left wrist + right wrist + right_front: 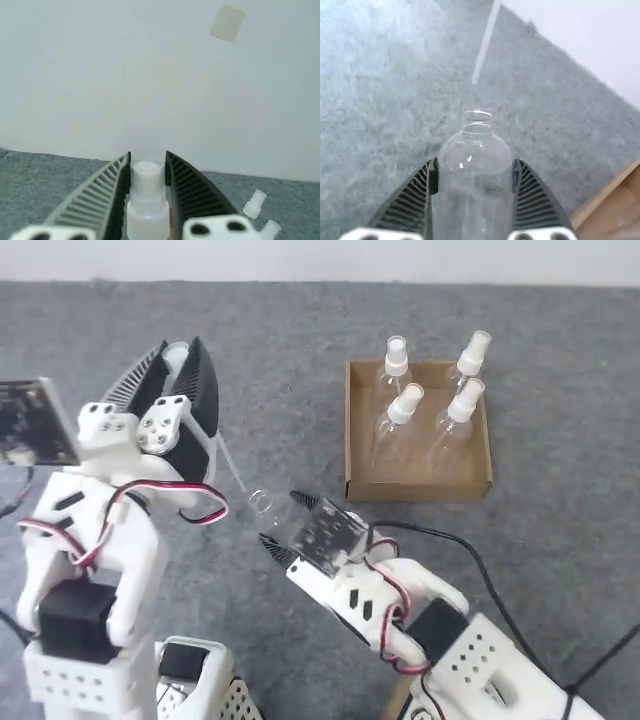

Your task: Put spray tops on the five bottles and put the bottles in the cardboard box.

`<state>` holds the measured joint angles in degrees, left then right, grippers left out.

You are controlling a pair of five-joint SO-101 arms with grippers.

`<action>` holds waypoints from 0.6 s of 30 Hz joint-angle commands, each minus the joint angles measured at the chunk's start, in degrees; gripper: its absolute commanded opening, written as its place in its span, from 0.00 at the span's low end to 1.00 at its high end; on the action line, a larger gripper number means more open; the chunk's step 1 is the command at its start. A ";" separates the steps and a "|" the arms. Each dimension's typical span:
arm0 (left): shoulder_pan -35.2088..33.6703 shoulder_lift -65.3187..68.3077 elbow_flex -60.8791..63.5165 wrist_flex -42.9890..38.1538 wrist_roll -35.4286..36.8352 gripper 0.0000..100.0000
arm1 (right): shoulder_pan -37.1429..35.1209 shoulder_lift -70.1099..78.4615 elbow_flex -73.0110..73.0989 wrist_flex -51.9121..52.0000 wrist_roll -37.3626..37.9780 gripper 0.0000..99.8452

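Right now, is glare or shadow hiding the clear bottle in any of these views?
Right wrist view: the bottle carries one small bright glint on its shoulder, the grey carpet showing through it. High view: light is even, shadows soft; little beyond the bottle's mouth stands out from the carpet. Left wrist view: the white spray top blends into the pale wall.

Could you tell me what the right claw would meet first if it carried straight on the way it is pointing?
Probably the dip tube of the spray top in the left claw: its tip lies just ahead of the open neck of the bottle the right claw holds.
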<state>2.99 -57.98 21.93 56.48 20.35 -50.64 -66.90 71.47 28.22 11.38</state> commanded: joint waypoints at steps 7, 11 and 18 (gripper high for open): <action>0.18 -1.14 3.91 -1.32 2.99 0.04 | -0.31 -5.05 0.00 -1.01 1.14 0.01; 3.60 -1.32 7.25 -1.14 3.08 0.04 | -0.31 -4.97 0.09 -1.01 1.14 0.01; 8.26 -1.32 13.23 0.79 2.99 0.04 | -0.22 -5.58 2.81 -0.92 1.67 0.01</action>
<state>10.37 -57.98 33.89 56.75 22.81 -50.64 -70.42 73.93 28.22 11.74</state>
